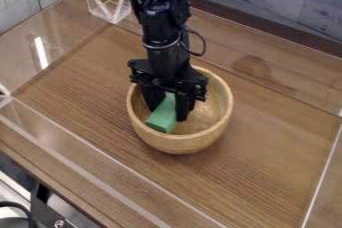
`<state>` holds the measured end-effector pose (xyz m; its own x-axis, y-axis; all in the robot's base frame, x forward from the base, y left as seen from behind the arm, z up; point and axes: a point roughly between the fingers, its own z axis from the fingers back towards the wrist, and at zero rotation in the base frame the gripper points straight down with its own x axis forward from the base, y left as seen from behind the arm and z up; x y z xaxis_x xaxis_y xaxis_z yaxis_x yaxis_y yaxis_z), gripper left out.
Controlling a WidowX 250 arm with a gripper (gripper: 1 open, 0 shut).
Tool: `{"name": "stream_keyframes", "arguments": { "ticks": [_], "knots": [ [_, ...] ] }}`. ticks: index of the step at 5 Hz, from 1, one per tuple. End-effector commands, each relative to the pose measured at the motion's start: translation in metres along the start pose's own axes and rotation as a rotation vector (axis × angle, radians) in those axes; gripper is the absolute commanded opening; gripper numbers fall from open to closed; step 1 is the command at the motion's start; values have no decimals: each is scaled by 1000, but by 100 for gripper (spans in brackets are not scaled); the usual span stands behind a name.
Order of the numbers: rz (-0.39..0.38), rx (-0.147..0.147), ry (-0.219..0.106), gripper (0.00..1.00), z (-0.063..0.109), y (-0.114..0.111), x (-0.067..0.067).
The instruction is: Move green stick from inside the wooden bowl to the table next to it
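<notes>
The round tan wooden bowl (201, 132) sits in the middle of the brown wood-grain table (94, 82). A bright green stick (163, 119) stands tilted inside the bowl, near its left inner wall. My black gripper (166, 100) points straight down into the bowl and is shut on the upper end of the green stick, one finger on each side of it. The stick's lower end is down near the bowl's floor; whether it touches I cannot tell.
Clear acrylic walls (40, 47) run along the table's edges on the left, front and right. Bare tabletop lies on all sides of the bowl. The black arm (154, 17) rises toward the upper left.
</notes>
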<state>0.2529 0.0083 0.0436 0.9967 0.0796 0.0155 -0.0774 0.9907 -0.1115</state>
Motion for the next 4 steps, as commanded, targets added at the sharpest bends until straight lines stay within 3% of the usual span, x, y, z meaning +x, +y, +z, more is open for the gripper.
{"name": "stream_keyframes", "arguments": {
  "ticks": [1, 4],
  "knots": [
    [13, -5, -79, 0, 21, 1, 13],
    [38, -20, -83, 0, 29, 0, 15]
  ]
}}
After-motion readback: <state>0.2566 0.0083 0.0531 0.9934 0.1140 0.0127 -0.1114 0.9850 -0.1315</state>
